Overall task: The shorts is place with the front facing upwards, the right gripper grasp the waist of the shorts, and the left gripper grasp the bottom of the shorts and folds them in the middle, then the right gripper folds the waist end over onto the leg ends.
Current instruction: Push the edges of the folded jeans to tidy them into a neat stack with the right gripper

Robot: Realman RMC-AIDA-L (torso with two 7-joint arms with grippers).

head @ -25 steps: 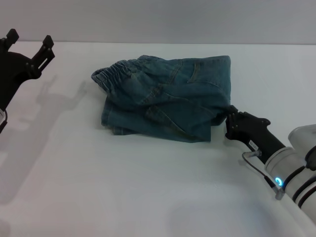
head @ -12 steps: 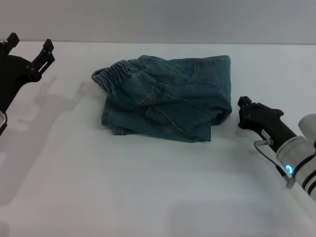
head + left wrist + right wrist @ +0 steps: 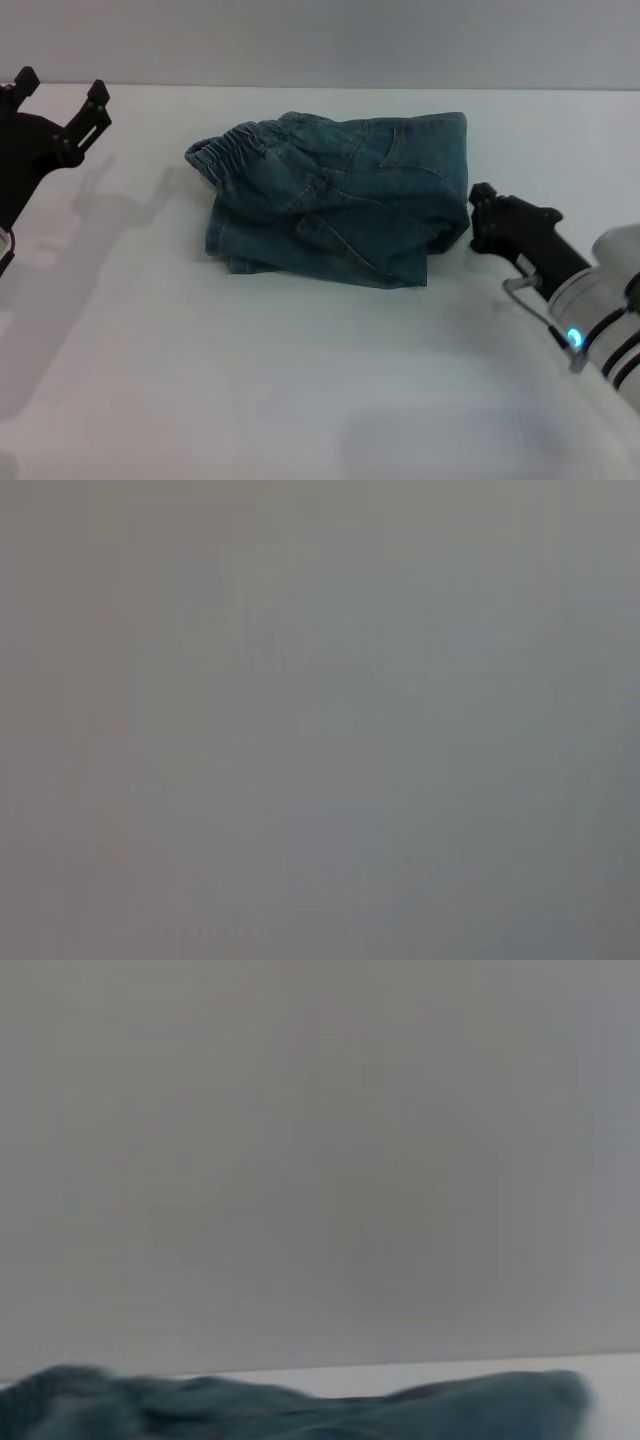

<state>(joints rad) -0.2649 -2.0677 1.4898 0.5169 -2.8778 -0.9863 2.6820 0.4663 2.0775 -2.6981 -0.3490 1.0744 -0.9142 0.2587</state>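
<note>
The shorts lie folded into a compact blue-green denim bundle on the white table, with the gathered waist on top at the left end. A hemmed edge shows at the front left corner. My right gripper sits low, right beside the bundle's right fold, touching or nearly touching it. My left gripper hovers open and empty far to the left, well apart from the shorts. The right wrist view catches only a strip of the shorts along one edge. The left wrist view shows plain grey.
The white table extends broadly in front of the shorts and to their left. A grey wall rises behind the table's far edge.
My right gripper drew back to the right from the shorts' right fold, then returned close to it, a little farther back. The left gripper barely moved.
</note>
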